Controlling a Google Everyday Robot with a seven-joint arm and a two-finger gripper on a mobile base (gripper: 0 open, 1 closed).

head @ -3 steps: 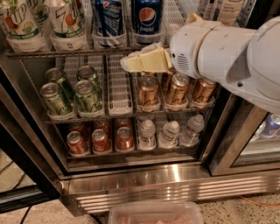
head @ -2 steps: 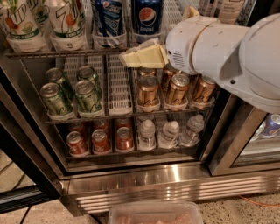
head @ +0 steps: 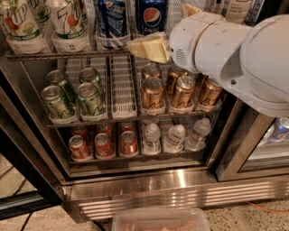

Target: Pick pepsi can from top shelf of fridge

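The pepsi can (head: 151, 16), dark blue with the globe logo, stands on the top shelf (head: 67, 55) of the fridge (head: 180, 189), right of a lighter striped blue can (head: 111, 18). My gripper (head: 160, 28) is in front of the shelf's rail, just below and right of the pepsi can. One cream finger (head: 148, 48) points left under the can; the other shows at the top (head: 190, 9). The fingers stand apart and hold nothing. My white arm hides the shelf's right part.
7UP bottles (head: 67, 20) line the top shelf's left. Below are green cans (head: 56, 101) and gold cans (head: 153, 92), then red cans (head: 104, 144) and water bottles (head: 174, 137). A clear plastic bin (head: 160, 221) sits on the floor. A second cooler (head: 271, 135) stands to the right.
My arm and gripper have risen a little and moved closer to the top shelf, nearer the pepsi can. The drinks have not moved.
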